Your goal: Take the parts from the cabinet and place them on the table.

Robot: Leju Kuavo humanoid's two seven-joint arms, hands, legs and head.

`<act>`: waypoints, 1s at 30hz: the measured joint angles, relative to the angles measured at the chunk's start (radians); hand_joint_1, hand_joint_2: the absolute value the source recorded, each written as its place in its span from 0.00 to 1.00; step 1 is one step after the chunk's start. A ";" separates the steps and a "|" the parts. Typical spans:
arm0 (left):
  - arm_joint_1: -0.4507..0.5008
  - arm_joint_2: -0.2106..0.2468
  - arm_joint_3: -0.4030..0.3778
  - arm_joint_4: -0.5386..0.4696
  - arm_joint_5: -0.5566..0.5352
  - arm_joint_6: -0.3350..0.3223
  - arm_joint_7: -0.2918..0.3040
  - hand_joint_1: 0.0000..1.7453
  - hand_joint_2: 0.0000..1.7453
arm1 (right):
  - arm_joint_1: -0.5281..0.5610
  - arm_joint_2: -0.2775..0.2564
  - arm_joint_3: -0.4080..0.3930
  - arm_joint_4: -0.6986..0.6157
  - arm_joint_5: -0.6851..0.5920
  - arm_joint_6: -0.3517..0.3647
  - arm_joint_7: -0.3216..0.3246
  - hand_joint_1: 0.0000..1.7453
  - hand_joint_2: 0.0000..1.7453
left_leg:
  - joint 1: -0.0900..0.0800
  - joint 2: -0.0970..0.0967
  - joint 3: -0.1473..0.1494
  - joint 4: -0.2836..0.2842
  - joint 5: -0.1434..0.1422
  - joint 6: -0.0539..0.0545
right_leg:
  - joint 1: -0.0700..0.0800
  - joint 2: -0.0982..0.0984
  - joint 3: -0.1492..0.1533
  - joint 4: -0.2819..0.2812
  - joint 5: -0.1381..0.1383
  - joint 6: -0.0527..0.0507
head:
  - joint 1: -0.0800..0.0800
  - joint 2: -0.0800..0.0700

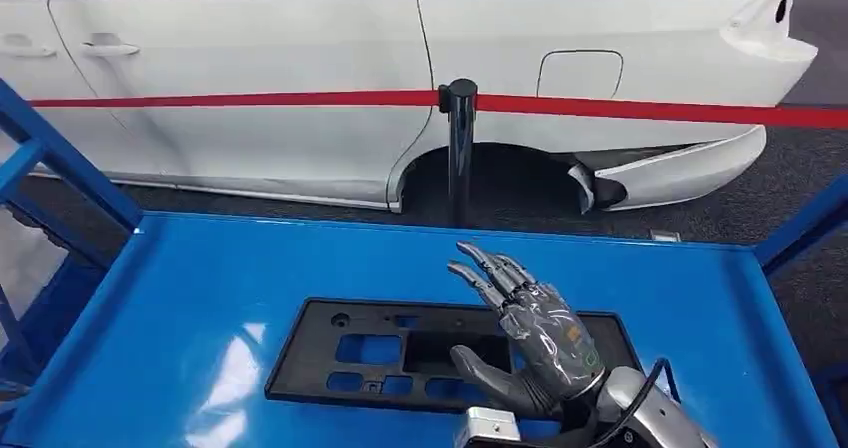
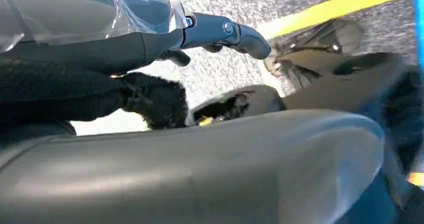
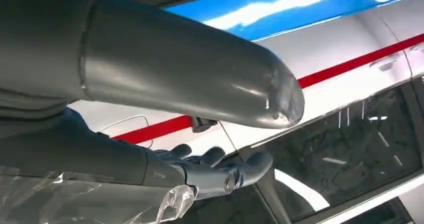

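Head view shows you the black part (image 1: 450, 353) already lying on the blue table (image 1: 200, 298); your right hand (image 1: 530, 343) hovers above, fingers spread, holding nothing.

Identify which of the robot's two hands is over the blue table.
The right hand, fingers spread above the black plastic part on the blue table. The left hand hangs over grey floor.

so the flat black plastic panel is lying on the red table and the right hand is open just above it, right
Not quite: the table is blue, not red, as the head view shows. The rest holds: the flat black plastic panel lies on it, and the right hand is open just above the panel's right part, holding nothing.
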 joint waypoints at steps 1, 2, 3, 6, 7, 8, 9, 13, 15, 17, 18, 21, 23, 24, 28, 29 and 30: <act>0.000 0.000 0.000 0.000 0.000 0.000 0.000 0.00 0.00 | 0.000 0.000 0.001 0.000 0.000 -0.001 0.002 0.00 0.00 | 0.000 0.000 -0.019 0.054 -0.018 -0.001 | 0.001 0.000 -0.006 0.000 0.004 0.000 | -0.001 0.000; 0.000 0.000 0.000 0.000 0.000 0.000 0.000 0.00 0.00 | 0.000 0.000 0.003 0.000 0.000 -0.001 0.002 0.00 0.00 | 0.000 0.000 -0.015 0.057 -0.011 0.000 | 0.002 0.000 -0.012 0.000 0.009 0.000 | 0.000 0.000; 0.000 0.000 0.000 0.000 0.000 0.000 0.000 0.00 0.00 | 0.000 -0.001 0.005 0.000 0.001 -0.002 0.002 0.00 0.00 | 0.000 0.000 0.016 0.007 0.016 0.002 | 0.003 0.000 -0.016 0.000 0.014 0.000 | 0.000 0.000; -0.001 0.000 0.000 0.000 0.001 0.000 0.000 0.00 0.00 | -0.001 -0.002 0.006 0.000 0.002 -0.004 0.005 0.00 0.00 | -0.007 0.000 0.183 -0.277 0.113 0.027 | 0.005 0.000 -0.021 0.000 0.027 0.006 | -0.002 0.000; -0.001 0.000 0.000 0.000 0.001 0.000 0.001 0.00 0.00 | -0.001 -0.002 0.006 0.000 0.002 -0.005 0.006 0.00 0.00 | -0.011 0.001 0.188 -0.300 0.110 0.028 | 0.012 0.000 -0.024 0.003 0.029 0.011 | -0.002 0.000; -0.001 -0.001 0.000 0.000 0.002 0.000 0.001 0.00 0.00 | -0.001 -0.003 0.007 0.000 0.003 -0.005 0.006 0.00 0.00 | -0.012 0.000 0.180 -0.298 0.116 0.028 | 0.009 -0.001 -0.027 0.001 0.035 0.019 | -0.001 0.000; 0.001 0.000 0.000 0.000 0.002 0.000 0.001 0.00 0.00 | -0.001 -0.004 0.007 0.000 0.003 -0.005 0.006 0.00 0.00 | -0.015 0.000 0.175 -0.293 0.119 0.032 | 0.007 -0.002 -0.028 0.001 0.040 0.025 | 0.000 0.000; 0.001 -0.004 0.000 0.000 0.002 0.000 0.001 0.00 0.00 | -0.002 -0.010 0.007 0.000 0.005 -0.008 0.008 0.00 0.00 | -0.005 0.004 0.152 -0.313 0.159 0.055 | 0.007 0.002 -0.063 0.059 -0.027 0.043 | 0.002 0.000; 0.001 -0.005 0.000 0.000 0.002 0.000 0.001 0.00 0.00 | -0.002 -0.013 0.007 0.000 0.008 -0.008 0.008 0.00 0.00 | -0.005 0.004 0.131 -0.313 0.172 0.059 | 0.004 0.002 -0.115 0.224 -0.134 0.051 | 0.003 0.000; 0.002 -0.005 0.000 0.000 0.001 0.000 -0.001 0.00 0.00 | 0.000 -0.015 0.009 0.000 0.009 -0.008 0.008 0.00 0.00 | -0.005 0.005 0.114 -0.311 0.185 0.056 | 0.003 0.002 -0.133 0.325 -0.151 0.058 | 0.003 0.000; 0.002 -0.005 0.000 0.000 0.001 0.000 -0.002 0.00 0.00 | 0.000 -0.016 0.010 0.000 0.009 -0.008 0.008 0.00 0.00 | -0.004 0.005 0.108 -0.310 0.190 0.053 | 0.001 0.001 -0.110 0.305 -0.125 0.060 | 0.003 0.000; 0.001 -0.005 0.000 0.000 -0.001 0.000 -0.003 0.00 0.00 | 0.000 -0.018 0.013 0.000 0.010 -0.008 0.008 0.00 0.00 | 0.002 0.005 0.100 -0.300 0.197 0.041 | -0.010 -0.001 0.081 0.022 -0.047 0.070 | 0.003 0.000; 0.000 -0.004 0.000 0.000 -0.002 0.000 -0.002 0.00 0.00 | -0.001 -0.018 0.013 -0.001 0.010 -0.009 0.008 0.00 0.00 | -0.005 0.003 0.094 -0.294 0.203 0.030 | -0.003 0.008 0.098 -0.014 -0.060 0.051 | 0.002 0.000; -0.001 -0.004 0.000 0.000 -0.001 0.000 -0.002 0.00 0.00 | -0.002 -0.018 0.013 -0.001 0.010 -0.010 0.008 0.00 0.00 | -0.006 0.002 0.091 -0.288 0.203 0.028 | -0.004 0.007 0.097 -0.020 -0.068 0.045 | 0.002 0.000; -0.001 -0.004 0.000 0.000 0.002 0.001 0.003 0.00 0.00 | -0.002 -0.018 0.014 -0.001 0.010 -0.011 0.008 0.00 0.00 | -0.003 0.000 0.079 -0.275 0.203 0.013 | -0.005 0.002 0.084 -0.015 -0.057 0.025 | 0.001 0.000; -0.001 -0.004 0.000 0.000 0.002 0.002 0.003 0.00 0.00 | -0.002 -0.018 0.014 -0.001 0.010 -0.011 0.008 0.00 0.00 | -0.001 0.002 0.059 -0.235 0.163 0.008 | -0.004 0.001 0.077 -0.014 -0.053 0.018 | 0.000 0.000; -0.001 -0.004 0.000 0.000 0.003 0.008 0.003 0.00 0.00 | -0.002 -0.018 0.014 -0.001 0.011 -0.012 0.009 0.00 0.00 | 0.000 0.002 0.025 -0.148 0.106 0.002 | -0.003 0.001 0.070 -0.014 -0.048 0.011 | 0.000 0.000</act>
